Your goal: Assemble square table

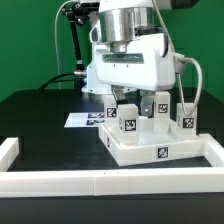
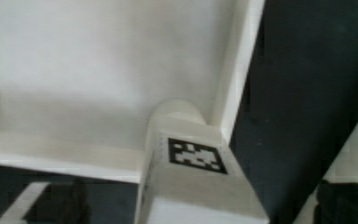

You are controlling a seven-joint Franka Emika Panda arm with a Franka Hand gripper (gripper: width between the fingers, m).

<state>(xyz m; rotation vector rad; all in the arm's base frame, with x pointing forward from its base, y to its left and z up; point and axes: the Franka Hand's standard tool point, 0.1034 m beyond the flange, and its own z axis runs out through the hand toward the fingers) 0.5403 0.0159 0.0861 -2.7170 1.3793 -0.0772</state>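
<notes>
The square table top (image 1: 150,152), a white tray with a tag on its front rim, lies on the black table. White tagged legs stand upright on it, one at each corner. My gripper (image 1: 131,104) hangs over a left leg, one finger on each side of it. In the wrist view that leg (image 2: 197,160) rises between my dark fingers (image 2: 19,205). There the gripper (image 2: 185,208) is open and the table top (image 2: 87,80) lies beyond the leg.
White border rails run along the front (image 1: 100,184) and the exterior view's left (image 1: 10,150). The marker board (image 1: 84,119) lies flat behind the table top. The arm's base and cables stand at the back.
</notes>
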